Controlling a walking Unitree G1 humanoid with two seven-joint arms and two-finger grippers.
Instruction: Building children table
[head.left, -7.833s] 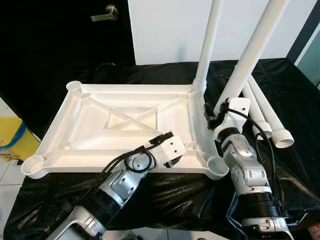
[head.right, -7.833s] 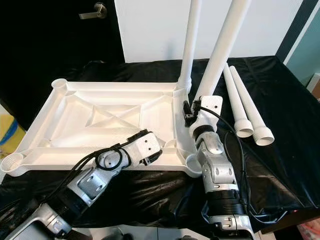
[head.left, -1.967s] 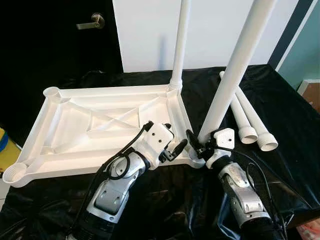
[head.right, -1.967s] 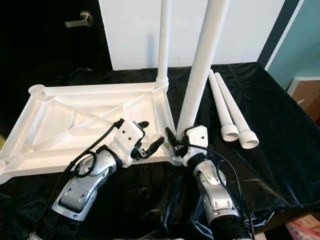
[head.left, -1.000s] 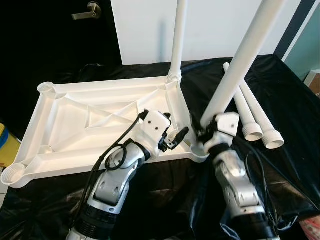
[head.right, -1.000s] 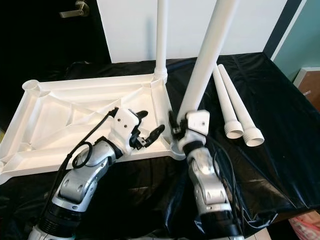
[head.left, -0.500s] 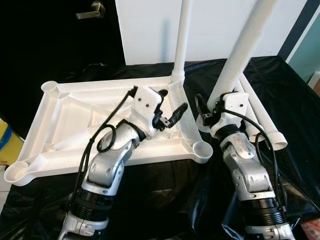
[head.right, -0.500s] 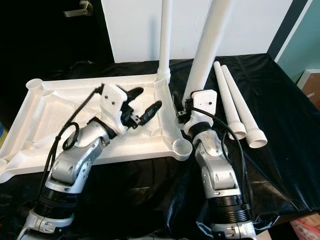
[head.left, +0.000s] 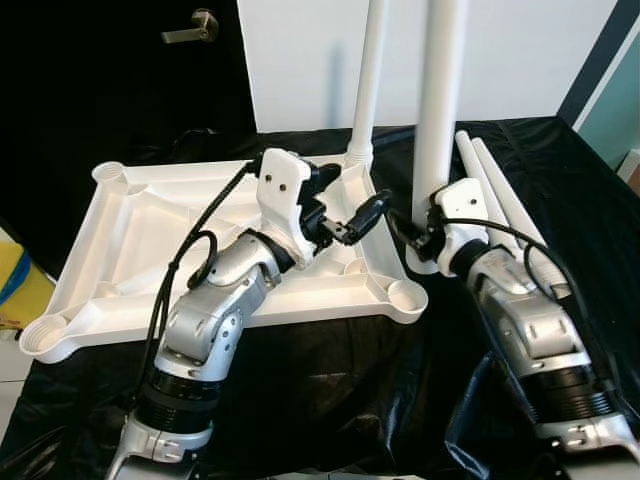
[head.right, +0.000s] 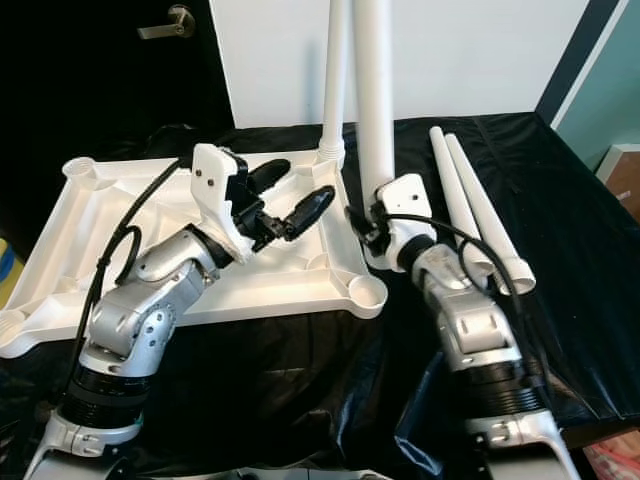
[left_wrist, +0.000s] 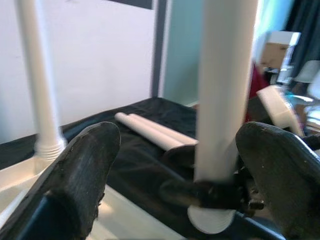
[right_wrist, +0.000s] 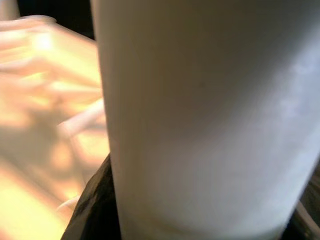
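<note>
A table (head.left: 300, 400) draped in black plastic sheeting carries a white plastic tabletop (head.left: 150, 250) lying upside down, its ribbed underside facing up and a round socket at each corner. One white leg (head.left: 366, 80) already stands upright in the far right corner socket. The near right corner socket (head.left: 405, 298) is open, with nothing in it. Just to its right, off the tabletop's edge, the right gripper (head.left: 412, 238) has its jaws closed around the base of a second leg (head.left: 440, 110), holding it nearly upright with its lower end just above the black sheeting; in the right wrist view this leg's white tube (right_wrist: 200, 115) is pressed close between the dark fingers. Two more loose legs (head.right: 465, 205) lie side by side on the sheeting further to the right, their wide ends toward the near edge. The left gripper (head.left: 345, 205) hovers over the right part of the tabletop, jaws spread open and empty, pointing toward the held leg. A dark door with a lever handle (head.left: 190, 28) stands behind on the left.
</note>
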